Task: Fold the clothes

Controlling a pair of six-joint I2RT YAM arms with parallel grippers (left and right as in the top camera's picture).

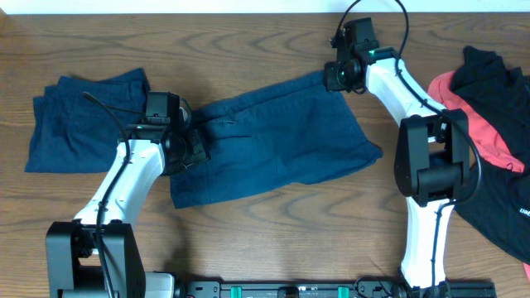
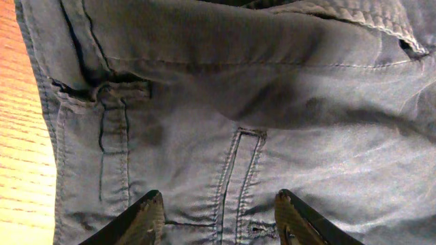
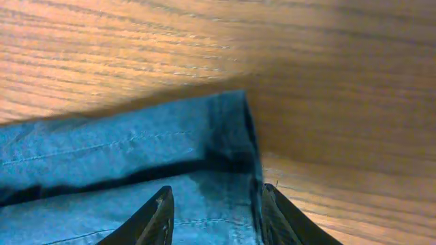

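Dark navy shorts [image 1: 273, 136] lie spread flat on the wooden table [image 1: 265, 37], waistband to the left. My left gripper [image 1: 195, 151] sits low over the waistband end. In the left wrist view it [image 2: 218, 204] is open, its fingers astride a belt loop of the shorts [image 2: 238, 102]. My right gripper [image 1: 335, 76] is at the far right leg corner. The right wrist view shows it [image 3: 216, 201] open, its fingers either side of the hem corner of the shorts [image 3: 122, 150], the right finger just off the cloth's edge.
A folded navy garment [image 1: 79, 116] lies at the far left. A heap of black and coral-red clothes [image 1: 489, 124] covers the right edge, behind the right arm's base [image 1: 431, 157]. Bare wood [image 3: 306, 68] lies beyond the shorts' corner.
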